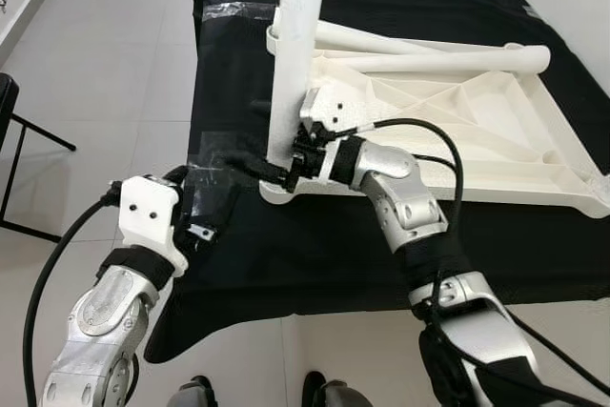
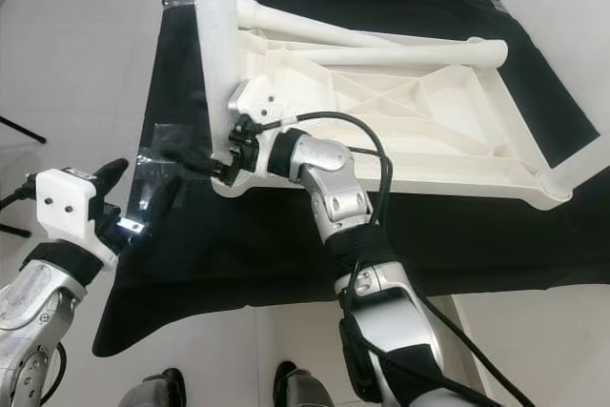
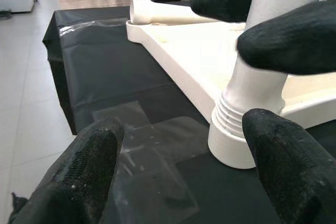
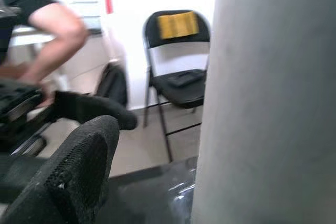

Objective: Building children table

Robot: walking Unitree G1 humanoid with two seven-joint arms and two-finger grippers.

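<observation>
Right gripper [image 1: 276, 174] open around upright leg [image 1: 297, 54]; threaded base [image 3: 237, 124] visible at wrist

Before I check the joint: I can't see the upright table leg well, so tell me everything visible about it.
The upright leg is a smooth white tube, plastic by the look, standing vertically in the near-left corner socket of the upside-down tabletop. Ribbed threads show just above the socket collar, so it looks not fully screwed in. The right gripper has its black fingers at the leg's base; the left gripper hovers open just short of the socket, not touching.
</observation>
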